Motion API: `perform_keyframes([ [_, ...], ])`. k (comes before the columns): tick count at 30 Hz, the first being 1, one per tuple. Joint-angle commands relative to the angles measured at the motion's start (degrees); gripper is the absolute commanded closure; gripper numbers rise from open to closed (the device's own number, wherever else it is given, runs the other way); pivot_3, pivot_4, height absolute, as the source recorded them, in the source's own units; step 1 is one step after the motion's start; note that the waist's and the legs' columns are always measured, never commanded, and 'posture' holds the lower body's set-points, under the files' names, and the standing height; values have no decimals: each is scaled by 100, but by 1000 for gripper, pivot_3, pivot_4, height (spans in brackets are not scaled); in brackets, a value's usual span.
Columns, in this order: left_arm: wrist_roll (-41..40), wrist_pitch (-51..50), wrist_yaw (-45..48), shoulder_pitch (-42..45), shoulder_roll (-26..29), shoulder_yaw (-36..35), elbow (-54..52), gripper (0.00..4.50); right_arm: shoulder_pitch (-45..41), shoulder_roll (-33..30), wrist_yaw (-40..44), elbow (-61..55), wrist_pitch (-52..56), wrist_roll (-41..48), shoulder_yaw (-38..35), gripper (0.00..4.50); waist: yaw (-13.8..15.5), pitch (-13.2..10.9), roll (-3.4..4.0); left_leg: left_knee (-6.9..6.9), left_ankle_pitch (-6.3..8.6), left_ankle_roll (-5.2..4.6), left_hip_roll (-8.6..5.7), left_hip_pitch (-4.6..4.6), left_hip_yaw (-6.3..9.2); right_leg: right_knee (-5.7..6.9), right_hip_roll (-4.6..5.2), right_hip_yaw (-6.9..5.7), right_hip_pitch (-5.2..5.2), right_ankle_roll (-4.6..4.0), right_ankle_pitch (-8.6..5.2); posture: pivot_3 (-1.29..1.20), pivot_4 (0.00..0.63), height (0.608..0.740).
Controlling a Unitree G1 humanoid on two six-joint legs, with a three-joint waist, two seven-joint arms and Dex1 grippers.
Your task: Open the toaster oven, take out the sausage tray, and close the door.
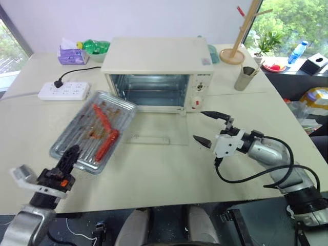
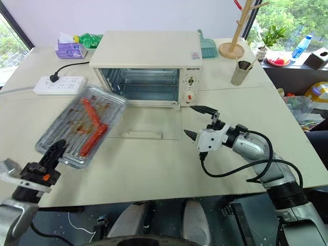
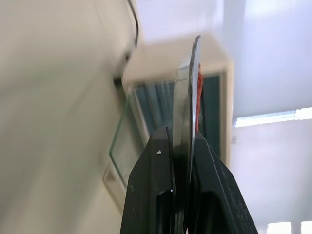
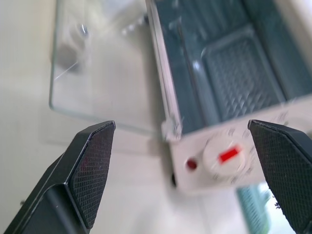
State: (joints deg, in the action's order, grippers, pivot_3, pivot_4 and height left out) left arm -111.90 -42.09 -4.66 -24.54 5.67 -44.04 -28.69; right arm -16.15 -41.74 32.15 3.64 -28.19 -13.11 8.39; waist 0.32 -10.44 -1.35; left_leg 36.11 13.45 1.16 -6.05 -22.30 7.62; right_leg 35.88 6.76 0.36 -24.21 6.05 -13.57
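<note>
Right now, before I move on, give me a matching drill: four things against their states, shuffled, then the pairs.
Things:
1. door
2. tray
3. left tool
4. right tool

States:
A. open, holding nothing
B. out of the oven, carrying red sausages
C. folded down flat on the table
D. shut on the tray's edge

Pairs: 1-C, 2-B, 3-D, 4-A

The right arm [image 1: 269, 154] is silver-grey metal with a white wrist block, looped by black cables. Both the right gripper [image 1: 211, 127] and the left gripper [image 1: 68, 156] have black fingers with cross-hatched pads [image 4: 92, 173]. The left wrist carries a white bracket and a small orange spot.
</note>
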Motion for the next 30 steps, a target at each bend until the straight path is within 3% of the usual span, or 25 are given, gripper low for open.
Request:
perform_keyframes([
  [1, -110, 505, 52, -342, -258, -21, -563, 4500, -235, 47, 57, 257, -129, 32, 13, 23, 35, -1, -1, 0, 1, -1, 0, -1, -1, -1, 0, 0, 0, 0, 0, 0, 150, 740],
  [10, -110, 1069, 433, -802, -487, -16, -194, 4500, -552, 271, 175, 870, -265, -76, 301, 23, 36, -1, -5, 1, 32, -54, -10, -8, -25, -62, -3, 1, 16, -2, 2, 0, 150, 740],
  [13, -110, 1208, 464, -761, -334, -8, 2, 4500, -576, 378, 164, 976, -239, -102, 371, 1246, 44, -1, -6, 1, 34, -56, -9, -9, -27, -66, -3, 3, 16, -1, 2, 0, 150, 740],
  [18, -99, 1389, 427, -631, -91, 66, 199, 4500, -478, 554, 38, 966, -79, -218, 409, 3869, 43, -1, -6, 3, 34, -55, -4, -8, -23, -65, -8, 3, 18, -1, 2, 0, 150, 740],
  [30, 37, 1588, 267, -272, 331, 135, 617, 4500, -319, 812, -489, 1298, 2, -716, 501, 3869, 41, 3, -11, 5, 33, -53, -3, 1, -22, -62, -16, 4, 25, 0, 3, 0, 150, 740],
])
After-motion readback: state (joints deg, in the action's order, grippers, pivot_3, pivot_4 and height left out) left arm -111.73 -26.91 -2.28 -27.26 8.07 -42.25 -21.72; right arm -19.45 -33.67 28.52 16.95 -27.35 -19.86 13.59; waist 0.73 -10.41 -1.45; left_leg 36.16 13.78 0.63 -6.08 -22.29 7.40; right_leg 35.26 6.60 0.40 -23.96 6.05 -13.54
